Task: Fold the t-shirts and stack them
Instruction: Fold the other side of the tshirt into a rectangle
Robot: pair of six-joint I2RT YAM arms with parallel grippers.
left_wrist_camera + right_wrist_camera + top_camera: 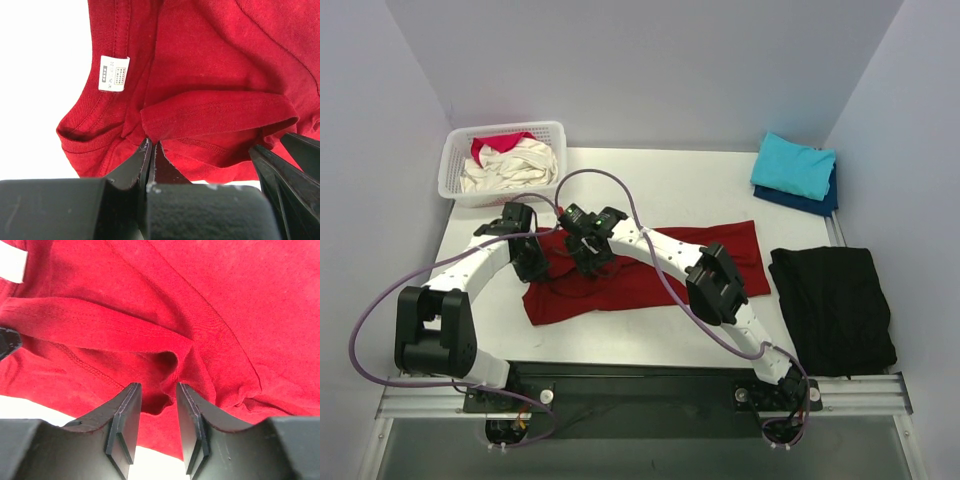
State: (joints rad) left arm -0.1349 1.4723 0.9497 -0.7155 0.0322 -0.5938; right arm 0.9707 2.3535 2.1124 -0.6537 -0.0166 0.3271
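Observation:
A dark red t-shirt lies spread across the middle of the table. Both grippers are low over its left end. My left gripper is shut, its tips pinching the end of a folded sleeve of the dark red shirt, below the collar with a white label. My right gripper is open, its jaws standing either side of a pucker in the red cloth. A folded turquoise t-shirt lies on a folded navy one at the back right. Cream and pink-red shirts lie in the basket.
The white lattice basket stands at the back left corner. A black garment lies flat at the right edge. The right gripper's fingers show at the right of the left wrist view. Bare white table lies behind the red shirt.

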